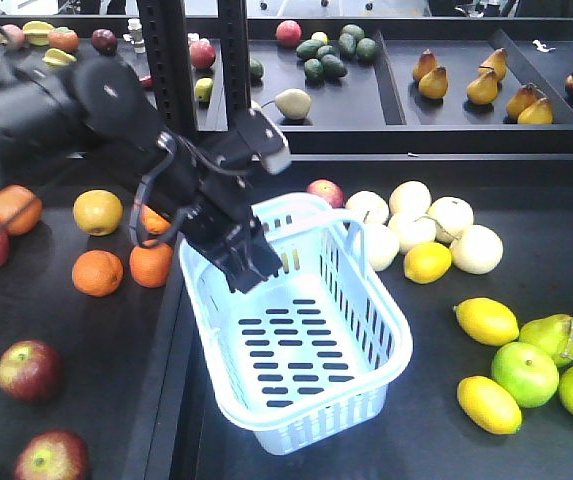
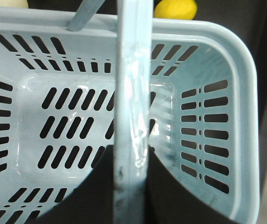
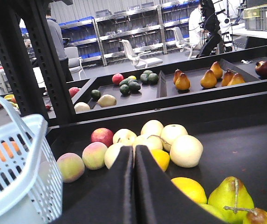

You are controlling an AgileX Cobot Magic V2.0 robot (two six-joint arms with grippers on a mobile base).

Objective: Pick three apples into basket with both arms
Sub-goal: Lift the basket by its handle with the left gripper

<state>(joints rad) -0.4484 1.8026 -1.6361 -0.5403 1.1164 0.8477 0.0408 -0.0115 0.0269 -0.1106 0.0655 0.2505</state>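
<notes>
Left claw [image 1: 251, 268] seems pinching basket [image 1: 398, 340] handle [image 2: 132, 93]; right claw [image 3: 134, 186] pressed together, empty. Keep basket level; nearest red apple [image 1: 30, 370] at 1 o'clock.

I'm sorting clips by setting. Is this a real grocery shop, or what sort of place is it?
Probably a robotics lab or workshop staged as a produce stand: pears and other fruit lie sorted in black trays, but behind them stand metal shelving racks and an office chair.
</notes>
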